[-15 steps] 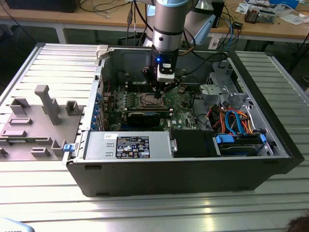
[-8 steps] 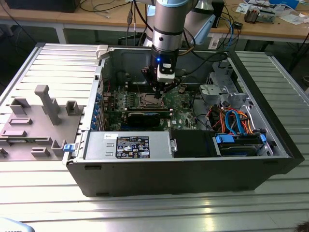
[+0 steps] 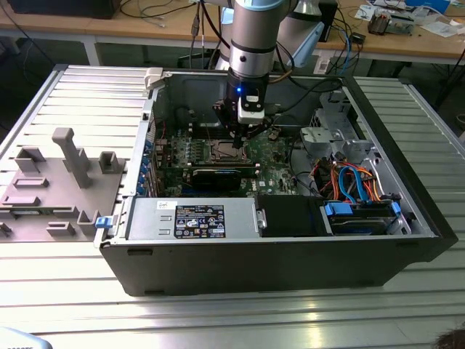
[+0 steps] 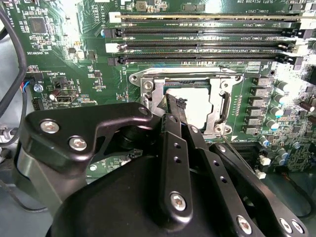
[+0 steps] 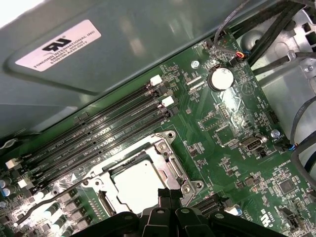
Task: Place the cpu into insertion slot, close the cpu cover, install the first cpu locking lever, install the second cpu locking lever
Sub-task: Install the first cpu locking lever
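While over the socket, hand [image 4: 174, 106] beside seated cpu [image 4: 191, 102] (cover down).

The arm comes down from twelve o'clock in the exterior view, its grey and black wrist upright and a small blue light glowing at the front. The end effector [image 3: 245, 131] hangs straight below it, pointing toward six o'clock. In the second wrist view its black fingers [image 4: 174, 129] lie drawn together into one narrow tip, and in the first wrist view the same closed tip [image 5: 169, 193] points toward twelve o'clock.
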